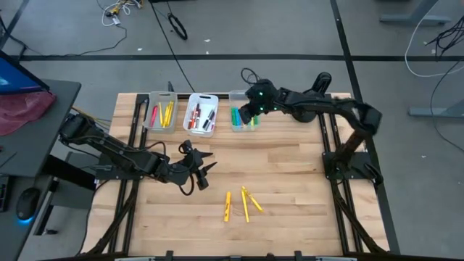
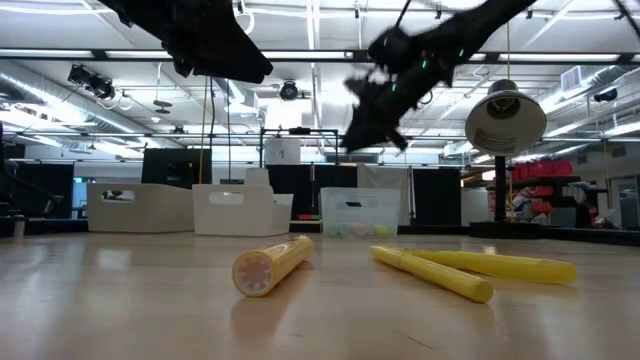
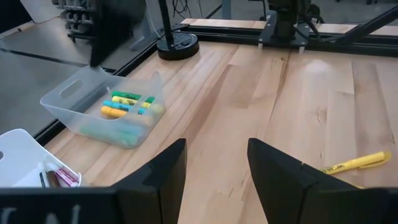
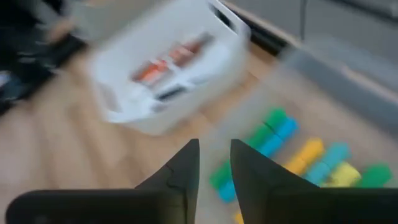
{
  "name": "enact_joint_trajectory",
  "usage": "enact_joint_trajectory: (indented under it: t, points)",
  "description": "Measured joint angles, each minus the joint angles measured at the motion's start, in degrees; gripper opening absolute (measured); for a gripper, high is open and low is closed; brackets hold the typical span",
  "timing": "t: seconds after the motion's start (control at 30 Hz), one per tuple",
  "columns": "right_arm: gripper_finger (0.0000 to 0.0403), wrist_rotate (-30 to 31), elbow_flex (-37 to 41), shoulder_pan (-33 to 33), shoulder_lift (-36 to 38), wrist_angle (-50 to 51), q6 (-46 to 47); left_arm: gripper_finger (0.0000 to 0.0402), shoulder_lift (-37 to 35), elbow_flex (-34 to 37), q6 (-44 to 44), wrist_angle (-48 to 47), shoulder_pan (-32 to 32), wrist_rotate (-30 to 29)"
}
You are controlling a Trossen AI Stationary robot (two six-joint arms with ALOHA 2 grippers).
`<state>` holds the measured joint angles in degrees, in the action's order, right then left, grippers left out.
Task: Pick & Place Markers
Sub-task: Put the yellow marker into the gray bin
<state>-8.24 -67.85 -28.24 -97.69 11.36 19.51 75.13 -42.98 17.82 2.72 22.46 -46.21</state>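
Three yellow markers (image 1: 242, 204) lay lower centre; left gripper (image 1: 205, 169) hung apart mid-left, right gripper (image 1: 249, 110) nearly together (empty) over upper-centre bin (image 1: 241, 119), risking rim snag.

Two dark jointed arms, green light on the right wrist.

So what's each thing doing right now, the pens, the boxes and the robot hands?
Three yellow markers: lying loose on the table.
Left bin: holds yellow, orange and red markers.
Middle bin: holds red and black markers.
Right bin: holds green, blue and yellow markers.
Left end effector: open, empty, above the table.
Right end effector: slightly open, empty, over the right bin.
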Motion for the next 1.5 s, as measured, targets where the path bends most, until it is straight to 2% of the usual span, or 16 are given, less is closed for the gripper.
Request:
enact_joint_trajectory:
  t: [0.13, 0.27, 0.4, 0.5, 0.63, 0.77, 0.87, 1.1, 1.2, 1.33, 1.5]
  points:
    - [0.0081, 4.60, 2.08, 7.40, 8.36, 0.20, -4.98, 0.0177, 0.00, 0.00, 0.55, -0.03, 0.28, 0.65]
    - [0.0067, 13.02, 7.47, 19.84, 17.00, -0.40, -9.04, 0.0177, 0.00, 0.00, 1.28, -0.17, 0.31, 3.28]
    - [0.0054, 21.57, 16.28, 33.60, 22.81, -7.78, -10.24, 0.0177, 0.00, 0.00, 2.89, -0.46, 0.31, 4.05]
    - [0.0047, 22.41, 24.80, 42.13, 23.87, -17.21, -8.81, 0.0177, 0.00, 0.00, 4.01, -0.56, 0.28, 4.03]
    - [0.0046, 20.03, 36.07, 49.82, 21.93, -30.73, -3.71, 0.0177, 0.00, 0.00, 4.48, -0.55, 0.28, 4.03]
    - [0.0068, 20.49, 43.80, 53.19, 18.13, -38.23, 3.88, 0.0177, 0.00, 0.00, 4.50, -0.24, 0.20, 3.92]
    - [0.0110, 20.73, 46.08, 54.64, 13.49, -40.55, 5.32, 0.0177, 0.00, 0.00, 4.50, -0.07, -0.31, 3.86]
    - [0.0256, 21.81, 43.81, 56.60, 0.01, -52.46, -3.56, 0.0177, 0.00, 0.00, 4.52, 0.15, -1.81, 3.84]
    - [0.0300, 22.00, 41.09, 56.56, -4.94, -52.70, -7.79, 0.0177, 0.00, 0.00, 4.52, 0.22, -1.79, 3.84]
    - [0.0322, 22.04, 38.30, 56.58, -8.69, -54.02, -9.34, 0.0177, 0.00, 0.00, 4.54, 0.26, -1.79, 3.84]
    - [0.0311, 23.19, 39.20, 56.63, -8.24, -53.60, -8.87, 0.0177, 0.00, 0.00, 4.55, 0.26, -1.79, 3.84]
